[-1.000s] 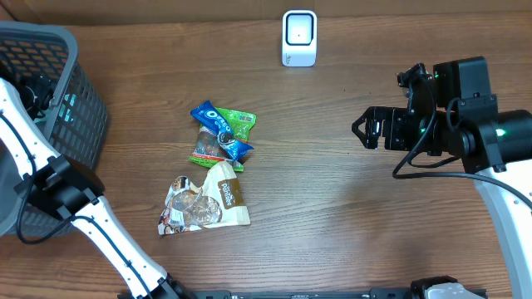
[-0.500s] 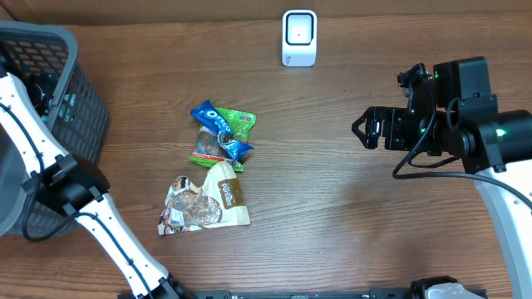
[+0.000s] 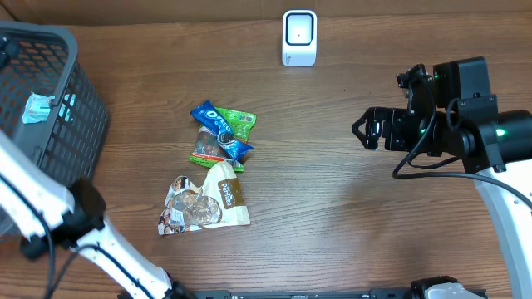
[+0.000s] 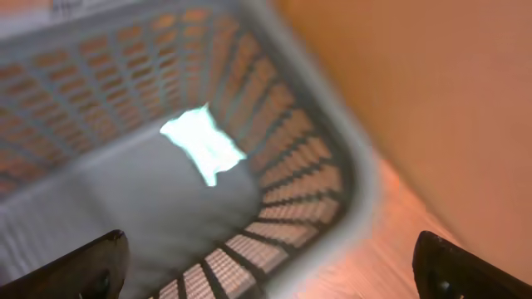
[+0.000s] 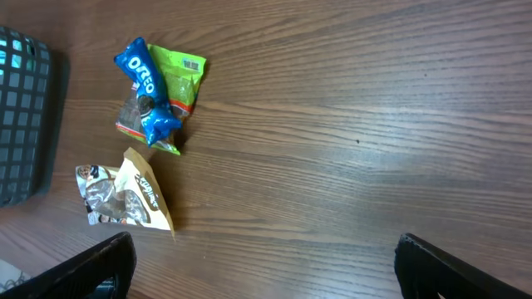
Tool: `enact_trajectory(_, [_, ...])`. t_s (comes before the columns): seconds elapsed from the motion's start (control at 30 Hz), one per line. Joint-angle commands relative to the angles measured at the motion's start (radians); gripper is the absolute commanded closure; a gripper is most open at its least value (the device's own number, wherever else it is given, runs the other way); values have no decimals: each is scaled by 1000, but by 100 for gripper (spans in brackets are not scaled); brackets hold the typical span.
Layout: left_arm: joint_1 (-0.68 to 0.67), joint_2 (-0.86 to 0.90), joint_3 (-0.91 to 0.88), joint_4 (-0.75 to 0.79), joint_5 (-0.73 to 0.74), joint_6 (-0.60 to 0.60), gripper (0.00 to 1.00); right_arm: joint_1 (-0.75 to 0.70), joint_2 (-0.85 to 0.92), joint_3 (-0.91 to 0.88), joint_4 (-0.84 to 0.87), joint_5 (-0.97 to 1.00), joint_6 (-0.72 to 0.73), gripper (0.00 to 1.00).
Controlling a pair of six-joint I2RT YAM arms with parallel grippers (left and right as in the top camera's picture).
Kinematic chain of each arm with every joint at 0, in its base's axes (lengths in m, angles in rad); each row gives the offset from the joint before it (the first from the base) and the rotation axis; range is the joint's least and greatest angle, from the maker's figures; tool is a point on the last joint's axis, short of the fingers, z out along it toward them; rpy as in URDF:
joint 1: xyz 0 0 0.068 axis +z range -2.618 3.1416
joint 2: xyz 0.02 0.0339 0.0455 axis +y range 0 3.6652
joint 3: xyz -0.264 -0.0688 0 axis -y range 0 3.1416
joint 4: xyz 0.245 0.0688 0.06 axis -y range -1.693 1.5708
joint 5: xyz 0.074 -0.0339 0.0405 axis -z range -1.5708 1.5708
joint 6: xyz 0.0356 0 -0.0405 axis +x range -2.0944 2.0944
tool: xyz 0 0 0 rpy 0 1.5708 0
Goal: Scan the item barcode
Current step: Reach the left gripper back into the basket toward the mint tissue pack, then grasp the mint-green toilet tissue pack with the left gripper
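The left arm has risen out of the basket at nine o'clock. A second ago it reached across the rim; now it is raised high, still reaching over the basket. Where it was, a pale packet now shows on the basket floor. The left wrist view looks down on the same packet, though the picture is smeared by motion and its label cannot be read. It is probably a small foil or plastic sachet. The left gripper is spread wide and empty, with one fingertip in each lower corner of its view.

The right arm has not shifted. The right gripper hangs at three o'clock with its jaws wide apart and nothing between them.

I judge that one item is dealt with and dropped, and the next is due. Three remain near the table's middle: a blue Oreo packet lying across a green packet, and a cream pouch just toward six o'clock of them. The scanner stands at twelve o'clock, facing the table. Either hand is free to fetch — the left is nearer the pile's side, and it must first turn back from the basket.
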Motion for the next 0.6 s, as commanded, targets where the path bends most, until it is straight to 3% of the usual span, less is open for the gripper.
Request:
enact_trajectory(0.0, [-55, -139, -153, -7, 29, 92, 0, 4, -2, 26, -8, -8, -1, 0])
enact_trajectory(0.3, [-169, -606, -917, 72, -211, -46, 1, 4, -2, 26, 24, -8, -31, 0])
enact_trajectory(0.43, [-266, -836, -1321, 344, -362, -125, 0, 4, -2, 26, 40, -8, -31, 0])
enact_trajectory(0.57, [-308, -1051, -1608, 670, -375, -125, 0, 4, -2, 26, 34, -8, -31, 0])
